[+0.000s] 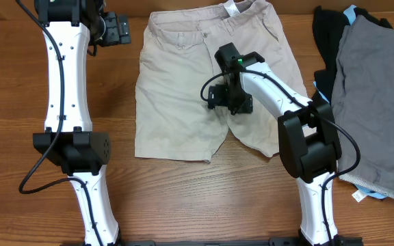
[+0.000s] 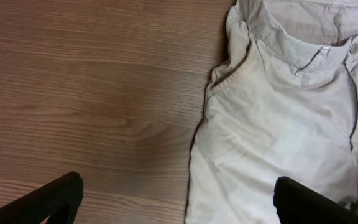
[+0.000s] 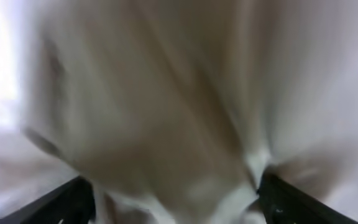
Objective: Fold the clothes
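The beige khaki shorts (image 1: 176, 96) lie spread flat on the wooden table, waistband at the far side and a white label (image 1: 232, 9) at the top edge. My left gripper (image 1: 118, 29) is open and empty, just left of the waistband corner. In the left wrist view its fingers (image 2: 176, 193) straddle the shorts' left edge (image 2: 278, 124) and the bare wood. My right gripper (image 1: 230, 102) is low over the crotch of the shorts. In the blurred right wrist view its fingers (image 3: 176, 193) are wide apart with beige fabric (image 3: 166, 93) filling the space between them.
A grey garment (image 1: 375, 102) lies on a black garment (image 1: 327, 41) at the right side of the table, with a bit of blue cloth (image 1: 351, 10) at the top. Bare wood (image 1: 183, 198) shows in front of the shorts.
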`<state>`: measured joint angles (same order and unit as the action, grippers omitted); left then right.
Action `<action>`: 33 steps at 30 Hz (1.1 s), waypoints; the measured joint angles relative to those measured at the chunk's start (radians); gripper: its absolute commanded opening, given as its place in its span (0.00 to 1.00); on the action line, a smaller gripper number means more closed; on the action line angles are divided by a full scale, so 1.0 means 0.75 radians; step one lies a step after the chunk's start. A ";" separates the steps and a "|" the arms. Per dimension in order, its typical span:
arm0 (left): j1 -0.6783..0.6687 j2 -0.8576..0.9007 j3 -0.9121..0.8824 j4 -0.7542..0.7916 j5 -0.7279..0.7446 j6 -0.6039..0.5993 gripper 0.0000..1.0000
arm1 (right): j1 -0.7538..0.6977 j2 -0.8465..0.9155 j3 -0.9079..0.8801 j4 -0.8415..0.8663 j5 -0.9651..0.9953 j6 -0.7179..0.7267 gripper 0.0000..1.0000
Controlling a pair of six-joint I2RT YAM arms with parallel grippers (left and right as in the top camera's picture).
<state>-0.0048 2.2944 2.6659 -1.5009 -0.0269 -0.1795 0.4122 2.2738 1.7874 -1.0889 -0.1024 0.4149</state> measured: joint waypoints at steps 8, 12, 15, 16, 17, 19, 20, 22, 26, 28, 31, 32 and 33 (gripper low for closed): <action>0.000 0.000 0.000 -0.006 0.000 0.005 1.00 | 0.000 -0.001 -0.014 -0.213 -0.050 -0.048 0.94; 0.000 0.000 0.000 -0.006 0.000 0.026 1.00 | 0.000 -0.001 -0.016 -0.310 -0.101 -0.099 0.94; 0.000 0.000 0.000 -0.006 0.000 0.043 1.00 | 0.000 -0.001 -0.019 -0.372 -0.129 -0.130 0.95; 0.000 0.000 0.000 -0.006 0.000 0.050 1.00 | 0.000 -0.001 -0.020 -0.393 -0.137 -0.136 0.95; 0.000 0.000 0.000 -0.006 0.000 0.056 1.00 | 0.000 -0.001 -0.020 -0.408 -0.140 -0.142 0.94; 0.000 0.000 0.000 -0.006 0.000 0.071 1.00 | 0.000 -0.001 -0.020 -0.434 -0.147 -0.151 0.93; 0.000 0.000 0.000 -0.006 0.000 0.076 1.00 | 0.000 -0.001 -0.020 -0.441 -0.149 -0.155 0.93; 0.000 0.000 0.000 -0.006 0.000 0.081 1.00 | 0.000 -0.001 -0.020 -0.444 -0.150 -0.161 0.89; 0.000 0.001 0.000 -0.006 0.000 0.095 1.00 | 0.000 -0.001 -0.020 -0.355 -0.159 -0.165 0.89; 0.000 0.001 0.000 -0.005 0.000 0.103 1.00 | 0.000 -0.011 -0.023 -0.244 -0.159 -0.165 0.89; 0.000 0.001 0.000 -0.003 0.000 0.110 1.00 | 0.000 -0.062 -0.031 -0.092 -0.158 -0.166 0.89; 0.000 0.001 -0.001 -0.001 0.000 0.110 1.00 | 0.000 -0.091 -0.033 -0.038 -0.158 -0.165 0.89; 0.000 0.001 -0.001 0.003 0.000 0.110 1.00 | 0.000 -0.125 -0.033 0.032 -0.156 -0.166 0.89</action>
<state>-0.0048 2.2948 2.6656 -1.4986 -0.0269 -0.0967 0.4122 2.1799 1.7630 -1.0653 -0.2195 0.2905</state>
